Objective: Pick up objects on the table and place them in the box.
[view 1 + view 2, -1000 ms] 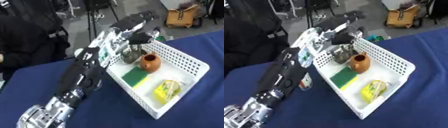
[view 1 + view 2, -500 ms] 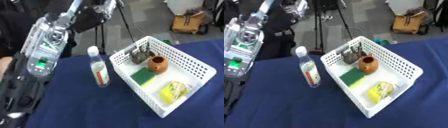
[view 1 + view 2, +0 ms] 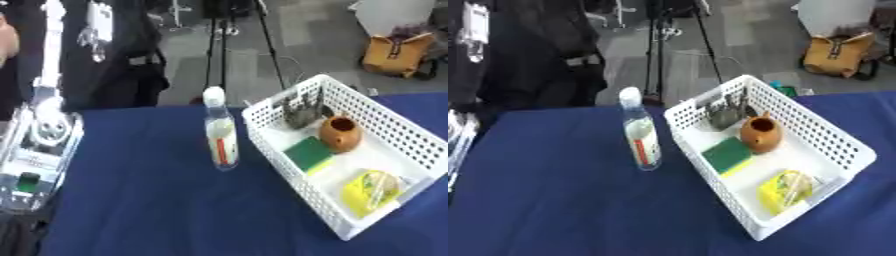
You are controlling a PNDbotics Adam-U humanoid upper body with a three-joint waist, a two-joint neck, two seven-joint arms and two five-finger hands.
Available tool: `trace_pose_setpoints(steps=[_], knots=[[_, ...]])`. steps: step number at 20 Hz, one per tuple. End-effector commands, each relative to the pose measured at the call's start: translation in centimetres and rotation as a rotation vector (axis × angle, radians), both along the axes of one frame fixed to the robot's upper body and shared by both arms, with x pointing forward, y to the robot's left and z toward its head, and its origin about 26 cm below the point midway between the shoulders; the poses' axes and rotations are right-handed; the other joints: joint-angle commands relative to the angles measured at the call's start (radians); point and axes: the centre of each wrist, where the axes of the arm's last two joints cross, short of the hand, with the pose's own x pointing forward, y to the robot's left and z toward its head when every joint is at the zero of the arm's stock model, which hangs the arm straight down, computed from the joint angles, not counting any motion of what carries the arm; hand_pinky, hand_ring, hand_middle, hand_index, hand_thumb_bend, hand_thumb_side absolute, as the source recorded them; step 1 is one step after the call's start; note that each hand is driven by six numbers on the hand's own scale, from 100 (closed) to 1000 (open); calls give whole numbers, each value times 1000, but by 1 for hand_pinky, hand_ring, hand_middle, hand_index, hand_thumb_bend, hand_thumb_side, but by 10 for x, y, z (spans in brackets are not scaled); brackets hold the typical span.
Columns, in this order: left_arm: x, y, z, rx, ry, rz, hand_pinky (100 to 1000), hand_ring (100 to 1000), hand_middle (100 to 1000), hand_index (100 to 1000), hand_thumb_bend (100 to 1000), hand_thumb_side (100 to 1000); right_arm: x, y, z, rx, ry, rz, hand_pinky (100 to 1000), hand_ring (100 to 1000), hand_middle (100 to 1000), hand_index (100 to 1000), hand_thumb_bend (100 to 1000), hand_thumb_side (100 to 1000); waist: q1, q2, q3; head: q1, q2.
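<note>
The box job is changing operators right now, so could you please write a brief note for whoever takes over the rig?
Hands: the right hand shows in neither eye view; the left hand is visible, raised, at the left edge of both.
In the white box: a brown pot, a green sponge, a yellow packet and a dark, grey item at the far end.
On the blue table: one clear bottle with a white cap, standing upright just left of the box, apart from it.
Done: four items are in the box.
Left: pick up the bottle and place it in the box.
</note>
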Motion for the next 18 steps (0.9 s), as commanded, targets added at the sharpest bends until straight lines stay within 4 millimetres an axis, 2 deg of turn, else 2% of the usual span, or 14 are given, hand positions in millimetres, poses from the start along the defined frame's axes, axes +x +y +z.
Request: trace_pose_setpoints(steps=[1, 4, 8, 13, 18], knots=[[-4, 0, -8, -55, -60, -28, 773, 897, 903, 1000, 113, 1000, -2, -4, 10, -11, -41, -31, 660, 539, 510, 680, 100, 850, -8, -13, 5, -18, 11], [-6, -2, -32, -104, -16, -43, 744, 887, 893, 1000, 108, 1000, -2, -4, 13, -3, -59, -47, 660, 539, 511, 680, 100, 852, -23, -5, 16, -45, 15], [-8, -4, -50, -137, 39, -53, 727, 869, 874, 1000, 102, 1000, -2, -5, 15, 2, -73, -59, 660, 540, 513, 680, 100, 856, -34, 9, 20, -62, 10], [-10, -6, -64, -222, 28, -42, 705, 863, 870, 1000, 118, 1000, -2, -7, 18, 7, -89, -73, 660, 541, 521, 687, 100, 864, -46, 25, 26, -71, -4], [-11, -7, -70, -273, -53, -35, 686, 855, 858, 995, 134, 1000, -2, -8, 20, 11, -100, -84, 663, 551, 549, 710, 100, 886, -54, 38, 25, -65, -24]])
